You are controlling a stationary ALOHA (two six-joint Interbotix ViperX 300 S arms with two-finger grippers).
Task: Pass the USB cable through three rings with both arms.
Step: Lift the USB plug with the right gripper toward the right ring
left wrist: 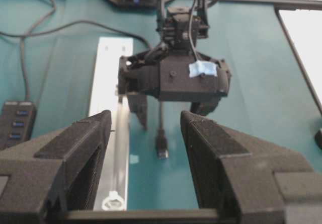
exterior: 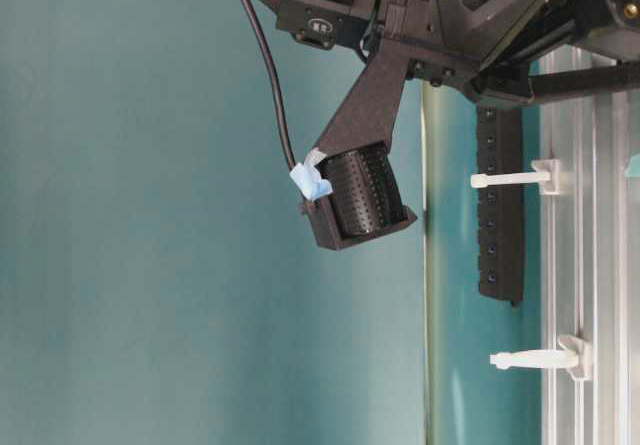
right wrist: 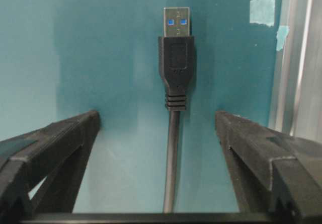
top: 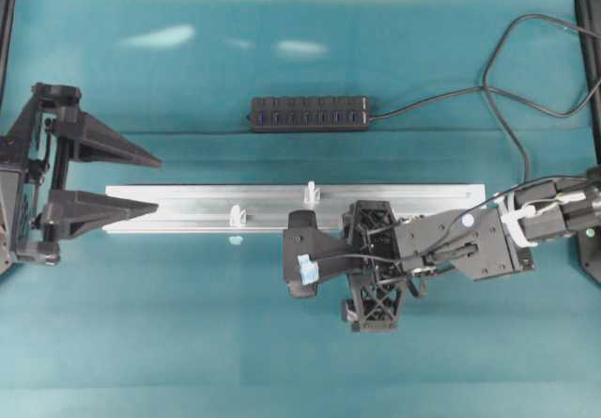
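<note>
Right hand over the USB plug

The USB cable (right wrist: 176, 58) lies flat on the teal tabletop (top: 188, 343) between the right hand's (right wrist: 158, 121) wide, empty fingers (beside the rail (top: 188, 195)); the left hand (top: 158, 186) waits, spread wide.

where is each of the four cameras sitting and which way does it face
Overhead: looks straight down on the rail, both arms in view.
Table-level: low, along the rail, right gripper hanging close.
Left wrist: looks out past the open left gripper at the right arm.
Right wrist: looks down between open jaws at the USB plug.
Both wrist views show that plug.
</note>
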